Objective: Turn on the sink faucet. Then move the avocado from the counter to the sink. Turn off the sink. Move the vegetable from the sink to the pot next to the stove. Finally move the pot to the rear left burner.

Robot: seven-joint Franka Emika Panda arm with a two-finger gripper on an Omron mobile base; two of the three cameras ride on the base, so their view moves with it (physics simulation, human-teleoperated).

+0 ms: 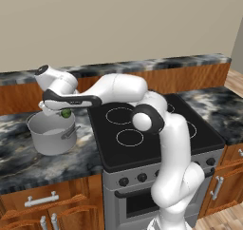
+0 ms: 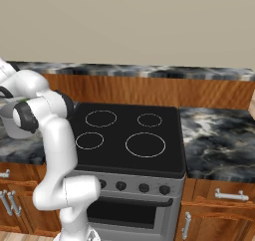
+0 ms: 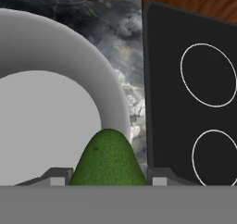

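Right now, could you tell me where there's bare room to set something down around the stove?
Free: the marble counter right of the black stovetop, and its four burners. Crowded: the left counter, where the grey metal pot sits under the claw holding the green avocado.

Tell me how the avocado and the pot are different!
The avocado is dark green and bumpy; the pot is smooth grey. The avocado is small and held up in the claw; the pot is big and sits on the counter. The avocado is solid; the pot is hollow, open on top. Both are rounded.
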